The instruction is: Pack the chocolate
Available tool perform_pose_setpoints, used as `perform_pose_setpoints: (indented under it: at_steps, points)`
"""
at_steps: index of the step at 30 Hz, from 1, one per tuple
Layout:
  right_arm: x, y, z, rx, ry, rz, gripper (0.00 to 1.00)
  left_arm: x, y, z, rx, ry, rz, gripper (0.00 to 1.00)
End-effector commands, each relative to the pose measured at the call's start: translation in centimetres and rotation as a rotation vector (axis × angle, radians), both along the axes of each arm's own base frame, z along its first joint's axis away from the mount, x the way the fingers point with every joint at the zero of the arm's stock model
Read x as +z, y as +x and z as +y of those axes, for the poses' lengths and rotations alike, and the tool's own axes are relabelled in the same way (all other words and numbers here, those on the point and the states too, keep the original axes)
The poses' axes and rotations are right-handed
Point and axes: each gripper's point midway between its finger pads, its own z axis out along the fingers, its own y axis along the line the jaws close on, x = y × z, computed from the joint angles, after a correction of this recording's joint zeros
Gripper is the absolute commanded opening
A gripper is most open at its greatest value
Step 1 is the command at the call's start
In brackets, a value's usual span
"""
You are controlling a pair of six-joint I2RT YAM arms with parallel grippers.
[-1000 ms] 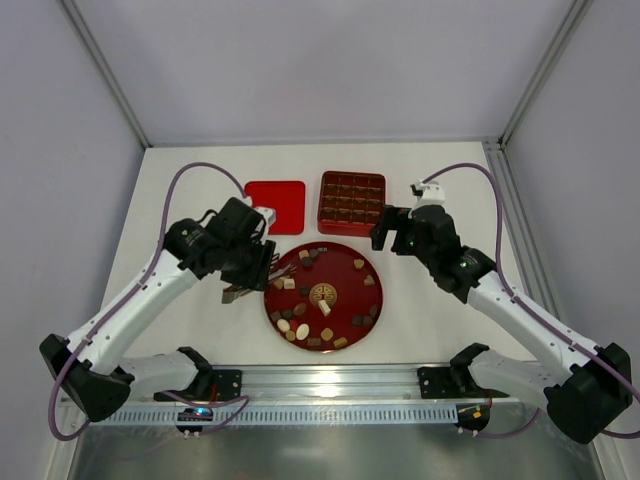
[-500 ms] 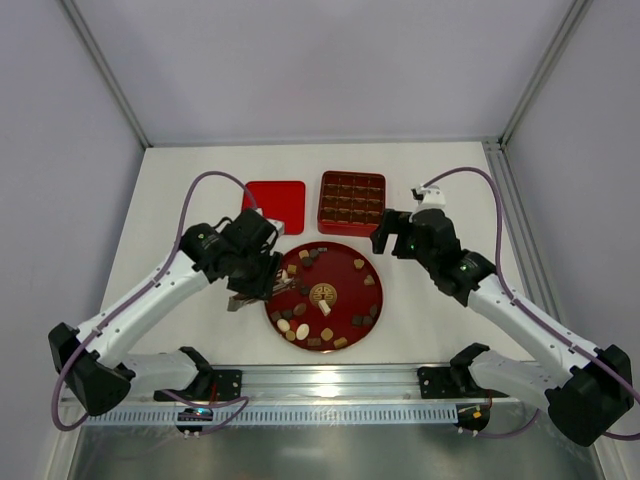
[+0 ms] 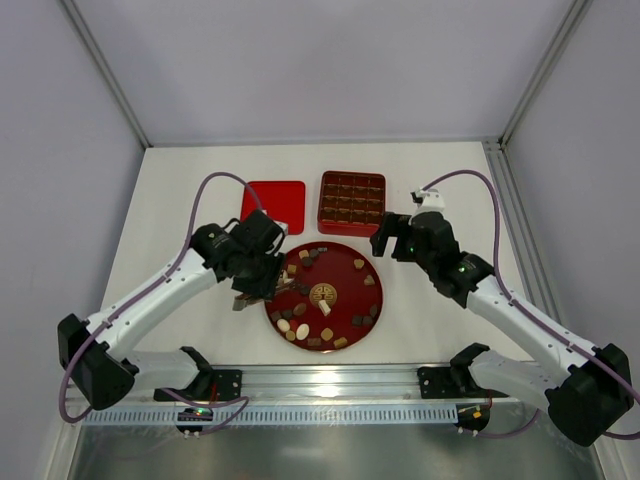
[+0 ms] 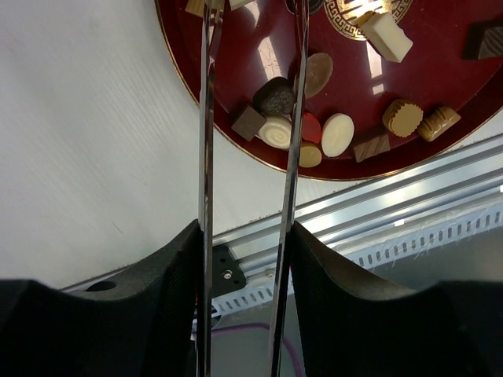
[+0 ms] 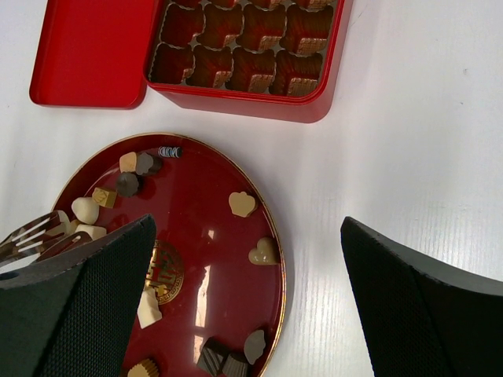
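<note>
Several small chocolate pieces [image 3: 300, 326], dark, tan and cream, lie scattered on the round red plate [image 3: 345, 290]. My left gripper [image 3: 262, 272] is shut on metal tongs [image 3: 243, 297] at the plate's left rim. In the left wrist view the tong blades [image 4: 206, 157] stand apart and reach over the plate [image 4: 236, 47], beside a cream swirl piece [image 4: 277, 132]; their tips are cut off. My right gripper [image 3: 388, 233] is open and empty above the plate's far right side [image 5: 212, 236], near a heart-shaped piece [image 5: 263, 253].
The square red box with grid compartments [image 3: 351, 200] stands behind the plate, and its flat red lid [image 3: 274, 206] lies to its left. Both also show in the right wrist view, the box [image 5: 259, 106] and the lid [image 5: 90, 51]. A metal rail [image 3: 320, 385] runs along the near edge.
My left arm has lowered slightly, keeping the tongs at the plate's left rim. The right arm has barely moved.
</note>
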Motion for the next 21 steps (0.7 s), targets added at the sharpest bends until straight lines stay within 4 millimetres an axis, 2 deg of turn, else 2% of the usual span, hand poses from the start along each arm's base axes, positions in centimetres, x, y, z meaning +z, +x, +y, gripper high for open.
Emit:
perform_pose_setpoints:
  at_steps: [1,21]
  points:
    - [1.3,0.4,0.4,0.000,0.037,-0.045,1.00,-0.1,0.7,-0.4,0.010,-0.002,-0.027,0.46]
    - [0.4,0.3,0.3,-0.002,0.038,-0.035,1.00,-1.4,0.8,-0.8,0.006,0.021,-0.009,0.43]
